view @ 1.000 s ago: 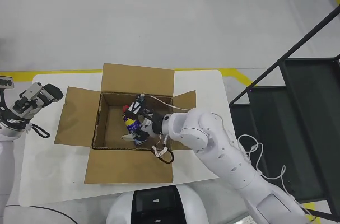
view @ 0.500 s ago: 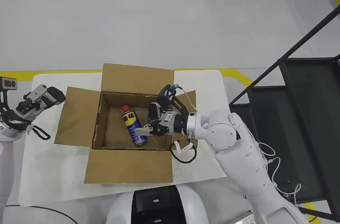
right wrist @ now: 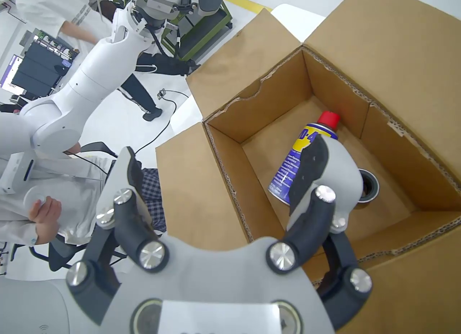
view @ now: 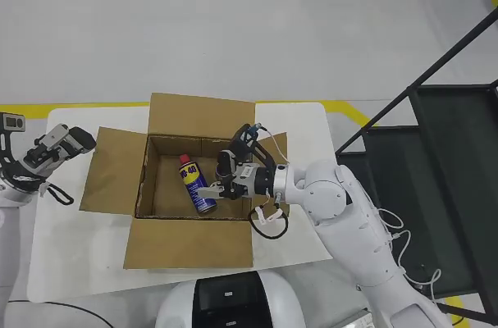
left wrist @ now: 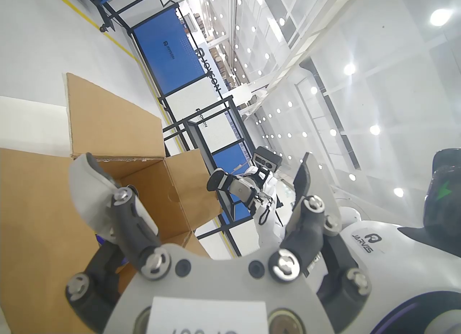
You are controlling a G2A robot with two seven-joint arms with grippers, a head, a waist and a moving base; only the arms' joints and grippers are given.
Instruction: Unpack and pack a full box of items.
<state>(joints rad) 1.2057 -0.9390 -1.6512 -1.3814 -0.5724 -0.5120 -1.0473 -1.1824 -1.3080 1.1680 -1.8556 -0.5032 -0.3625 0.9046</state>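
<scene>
An open cardboard box point(view: 117, 172) stands mid-table with all flaps folded out. On its floor lies a blue-and-yellow spray can with a red cap point(view: 197, 187), also seen as the can point(right wrist: 297, 159) inside the box point(right wrist: 360, 62). Beside the can sits a dark round object point(right wrist: 368, 187). My right gripper point(view: 221, 178) hangs open and empty over the box's right side, just right of the can; in its own view the right gripper point(right wrist: 223, 166) is above the box's rim. My left gripper point(view: 68, 141) is held open and empty off the box's left flap, with the left gripper point(left wrist: 196, 177) facing the box point(left wrist: 151, 177).
The white table point(view: 68, 246) has bare room in front of and left of the box. A black metal stair frame point(view: 445, 156) stands close to the table's right side. A yellow floor line point(view: 35, 109) runs behind the table.
One second ago my right gripper was deep in the box at the spray can. It has risen and pulled back to the right; the can now lies on the box floor.
</scene>
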